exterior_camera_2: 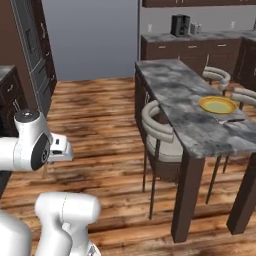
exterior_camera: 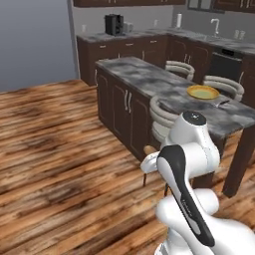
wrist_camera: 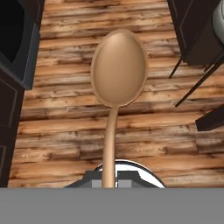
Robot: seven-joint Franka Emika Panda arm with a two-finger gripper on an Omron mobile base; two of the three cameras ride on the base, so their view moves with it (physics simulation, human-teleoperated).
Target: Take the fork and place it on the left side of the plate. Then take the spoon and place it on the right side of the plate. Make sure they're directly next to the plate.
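Note:
The orange-tan spoon [wrist_camera: 118, 70] fills the hand view, bowl pointing away and handle running down between the fingertips of my gripper [wrist_camera: 108, 178], which is shut on it. It hangs over the wooden floor, well short of the island. The plate [exterior_camera: 202, 92] [exterior_camera_2: 218, 104], yellow-rimmed with a pale green centre, rests on the grey marble island top. The fork [exterior_camera: 222, 103] [exterior_camera_2: 230, 120] lies as a thin dark sliver close against the plate's rim, on the side toward the island's near end. The hand [exterior_camera_2: 59, 148] is low beside the base.
The island [exterior_camera_2: 190, 95] has dark cabinets and dark legs. A round-backed stool stands along its near side, others [exterior_camera: 180, 68] on the far side. A dark cabinet [wrist_camera: 17, 52] is at the hand view's left. Open wood floor [exterior_camera: 55, 149] lies left of the island.

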